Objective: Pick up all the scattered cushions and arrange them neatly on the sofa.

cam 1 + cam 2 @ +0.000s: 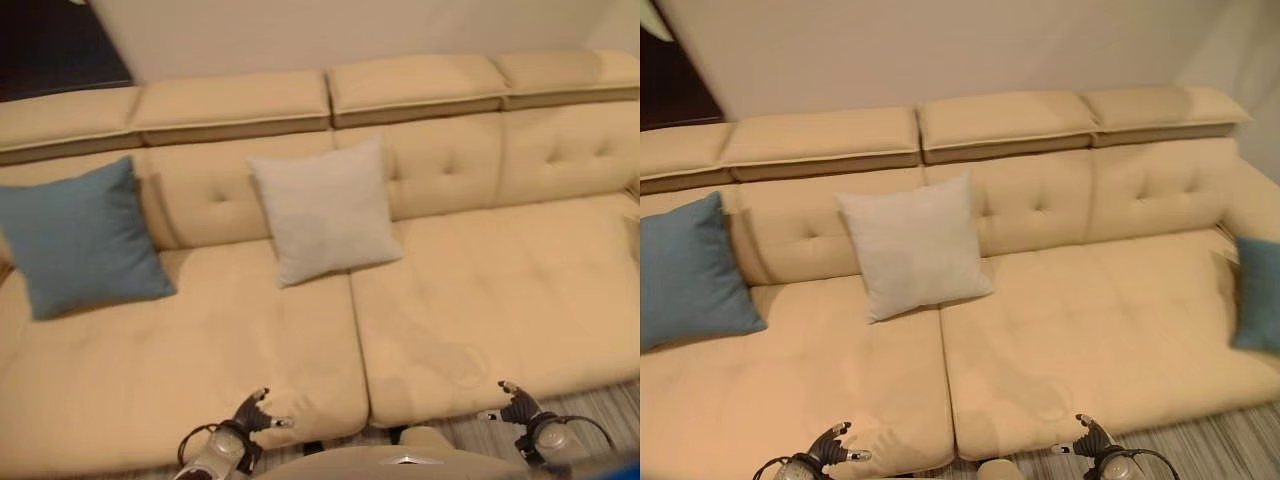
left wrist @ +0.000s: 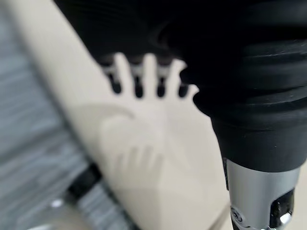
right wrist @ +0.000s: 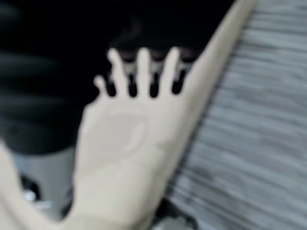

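Observation:
A blue cushion (image 1: 82, 240) leans on the backrest at the left end of the beige sofa (image 1: 480, 300). A pale grey cushion (image 1: 325, 212) stands tilted against the backrest near the middle. Another blue cushion (image 1: 1257, 295) lies at the sofa's right end. My left hand (image 1: 252, 415) hovers at the seat's front edge, open and empty, its fingers (image 2: 144, 72) straight over the beige seat. My right hand (image 1: 522, 408) is low by the front edge on the right, also open and empty, its fingers (image 3: 144, 67) spread.
A grey striped rug (image 1: 590, 405) covers the floor in front of the sofa. A pale wall (image 1: 350, 30) runs behind it, with a dark area (image 1: 50, 40) at the back left. The right seat of the sofa is bare but for the blue cushion at its right end.

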Controlling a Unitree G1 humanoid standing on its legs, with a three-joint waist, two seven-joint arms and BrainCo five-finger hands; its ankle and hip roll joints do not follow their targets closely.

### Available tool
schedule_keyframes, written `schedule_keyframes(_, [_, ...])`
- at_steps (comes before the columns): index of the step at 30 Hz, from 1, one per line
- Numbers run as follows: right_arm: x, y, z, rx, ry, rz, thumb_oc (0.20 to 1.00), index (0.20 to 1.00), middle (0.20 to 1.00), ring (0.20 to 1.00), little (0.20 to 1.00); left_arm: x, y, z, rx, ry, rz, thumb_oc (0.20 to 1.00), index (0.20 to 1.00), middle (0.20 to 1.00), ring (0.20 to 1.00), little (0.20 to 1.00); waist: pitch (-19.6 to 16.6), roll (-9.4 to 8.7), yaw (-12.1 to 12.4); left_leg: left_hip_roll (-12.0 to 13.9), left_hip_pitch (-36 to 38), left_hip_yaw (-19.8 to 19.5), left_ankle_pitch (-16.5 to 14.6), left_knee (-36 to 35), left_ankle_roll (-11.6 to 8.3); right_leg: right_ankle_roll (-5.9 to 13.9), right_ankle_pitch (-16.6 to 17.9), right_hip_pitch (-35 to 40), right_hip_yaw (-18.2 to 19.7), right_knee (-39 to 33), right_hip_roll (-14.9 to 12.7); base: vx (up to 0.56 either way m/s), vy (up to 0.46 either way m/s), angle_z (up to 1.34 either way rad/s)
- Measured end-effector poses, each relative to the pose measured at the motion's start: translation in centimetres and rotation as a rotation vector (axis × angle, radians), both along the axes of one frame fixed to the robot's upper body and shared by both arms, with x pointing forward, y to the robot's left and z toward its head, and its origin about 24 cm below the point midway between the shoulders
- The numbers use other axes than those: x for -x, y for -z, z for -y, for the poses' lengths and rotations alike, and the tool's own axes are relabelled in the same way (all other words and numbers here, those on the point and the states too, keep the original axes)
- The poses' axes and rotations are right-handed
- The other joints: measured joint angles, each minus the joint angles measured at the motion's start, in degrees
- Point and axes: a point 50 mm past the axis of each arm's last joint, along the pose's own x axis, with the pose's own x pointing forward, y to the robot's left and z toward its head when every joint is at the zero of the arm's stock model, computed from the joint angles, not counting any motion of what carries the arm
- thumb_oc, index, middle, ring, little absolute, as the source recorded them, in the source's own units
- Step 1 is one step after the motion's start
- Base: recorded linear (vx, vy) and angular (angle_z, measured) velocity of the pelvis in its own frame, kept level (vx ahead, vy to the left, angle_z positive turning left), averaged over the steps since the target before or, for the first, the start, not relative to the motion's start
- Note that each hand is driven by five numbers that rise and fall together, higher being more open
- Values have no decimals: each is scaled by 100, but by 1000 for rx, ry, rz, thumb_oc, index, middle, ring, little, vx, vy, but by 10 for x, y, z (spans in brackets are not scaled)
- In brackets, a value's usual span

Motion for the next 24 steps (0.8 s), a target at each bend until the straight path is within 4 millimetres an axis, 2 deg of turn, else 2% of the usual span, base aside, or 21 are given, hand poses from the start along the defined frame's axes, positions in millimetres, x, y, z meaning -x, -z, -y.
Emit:
schedule_keyframes(1, [6,3,-1,1,5,-25,1000,1000,1000,1000,1000,-13,-4,1,-1,11,31,1000,1000,1000,1000,1000,82,-114,-58,-160,13,155,-48,-21,54,55,229,-163,297,-43,-25,-204,173,-139])
schedule_keyframes(2, [5,4,-3,-1,4,-30,1000,1000,1000,1000,1000,-13,-4,0,-3,12,33,1000,1000,1000,1000,1000,129,-109,-55,-189,100,274,-14,-143,79,195,232,-200,292,-138,-71,-146,101,-148])
schedule_keyframes(3, [8,7,-8,-11,9,-42,1000,1000,1000,1000,1000,-20,-8,-4,-12,8,54,1000,1000,1000,1000,1000,197,-276,-91,-312,111,485,-8,-140,102,189,344,-286,289,-239,-205,-335,224,-160])
schedule_keyframes(4, [17,12,-10,-17,23,-81,1000,1000,1000,1000,1000,-37,-15,-5,-18,12,96,1000,1000,1000,1000,1000,419,-351,-182,-290,-97,821,-45,-190,320,670,477,-477,-190,-512,-519,-307,216,-136])
schedule_keyframes(5, [26,15,-11,-15,39,-117,1000,1000,1000,1000,1000,-43,-18,-5,-20,26,112,1000,1000,1000,1000,1000,440,-347,-190,-224,-136,1110,118,-156,517,489,401,-400,-687,-370,-567,-347,250,-127])
schedule_keyframes(6, [29,18,-12,-19,58,-134,1000,1000,1000,1000,1000,-39,-17,-8,-30,36,97,1000,1000,1000,1000,1000,492,-275,18,-112,1,1332,147,-292,508,205,98,-527,-1230,300,-503,-130,105,-101])
schedule_keyframes(7, [30,18,-13,-24,59,-136,1000,1000,1000,1000,1000,-34,-15,-11,-36,26,82,1000,1000,1000,1000,1000,476,-126,138,77,131,1501,162,-392,470,247,-48,-425,-1378,827,-298,-96,86,-111])
schedule_keyframes(8, [28,17,-12,-24,63,-127,1000,1000,1000,1000,1000,-30,-14,-13,-40,26,72,1000,1000,1000,1000,1000,465,-65,172,136,155,1526,112,-410,483,296,-157,-271,-1376,930,-286,-72,58,-83])
schedule_keyframes(9, [25,16,-12,-23,67,-113,1000,1000,1000,1000,1000,-31,-14,-14,-43,24,72,1000,1000,1000,1000,1000,464,-77,201,159,143,1618,117,-392,484,351,-307,-168,-1396,980,-307,-43,18,-64])
schedule_keyframes(10, [18,14,-12,-26,62,-92,1000,1000,1000,1000,1000,-30,-14,-15,-45,22,66,1000,1000,1000,1000,1000,479,-56,296,273,172,1874,143,-397,437,359,-626,-70,-1556,1364,-414,-58,-3,-75])
schedule_keyframes(11, [15,14,-13,-29,59,-83,1000,1000,1000,1000,1000,-25,-12,-15,-45,21,56,1000,1000,1000,1000,1000,456,-16,399,318,191,1922,150,-413,420,309,-662,-1,-1639,1350,-428,-86,-23,-82])
schedule_keyframes(12, [11,13,-15,-35,51,-68,1000,1000,1000,1000,1000,-20,-10,-16,-47,17,40,1000,1000,1000,1000,1000,426,-57,407,344,243,2069,180,-399,369,368,-742,280,-1735,1151,-476,-77,-22,-56])
schedule_keyframes(13, [11,13,-16,-38,50,-66,1000,1000,1000,1000,1000,-17,-10,-17,-49,16,31,1000,1000,1000,1000,1000,394,-133,419,291,281,2052,164,-383,298,305,-772,401,-1765,891,-476,-76,-38,-41])
schedule_keyframes(14, [10,13,-17,-39,47,-62,1000,1000,1000,1000,1000,-14,-8,-16,-46,15,21,1000,1000,1000,1000,1000,365,-169,443,257,279,2046,183,-354,243,124,-750,527,-1802,651,-416,-86,-101,-56])
schedule_keyframes(15, [3,10,-17,-38,37,-41,1000,1000,1000,1000,1000,-9,-5,-12,-30,17,0,1000,1000,1000,1000,1000,319,-149,473,335,274,1874,178,-326,247,-7,-562,602,-1701,307,-236,-91,-140,-75])
schedule_keyframes(16, [0,10,-20,-42,26,-32,1000,1000,1000,1000,1000,-8,-5,-11,-29,18,-4,1000,1000,1000,1000,1000,288,-147,506,394,283,1882,178,-318,245,-46,-459,607,-1617,181,-142,-66,-155,-91])
schedule_keyframes(18, [-2,10,-26,-60,12,-18,1000,1000,1000,1000,1000,-9,-4,-11,-32,21,-11,1000,1000,1000,1000,1000,199,-175,494,551,272,1915,153,-281,10,-90,-370,656,-1458,-126,34,-50,-135,-55])
schedule_keyframes(19, [6,13,-26,-63,20,-38,1000,1000,1000,1000,1000,-10,-4,-10,-31,28,-12,1000,1000,1000,1000,1000,135,-240,451,674,269,1988,195,-223,-133,-147,-359,677,-1436,-213,96,-73,-143,-36])
schedule_keyframes(20, [12,15,-28,-72,27,-51,1000,1000,1000,1000,1000,-8,-3,-12,-36,23,-27,1000,1000,1000,1000,1000,52,-336,505,694,261,2052,134,-93,-219,-230,-398,682,-1432,-233,89,-59,-116,-39])
schedule_keyframes(22, [28,20,-28,-82,56,-88,1000,1000,1000,1000,1000,-4,-1,-13,-41,19,-45,1000,1000,1000,1000,1000,-45,-398,375,799,278,2082,89,75,-294,-294,-381,692,-1422,-199,137,-63,-84,-31])
schedule_keyframes(24, [36,22,-30,-91,72,-109,1000,1000,1000,1000,1000,-3,-1,-14,-43,17,-50,1000,1000,1000,1000,1000,-59,-453,378,846,284,2007,67,354,-308,-405,-375,722,-1219,-191,166,-74,-7,-46])
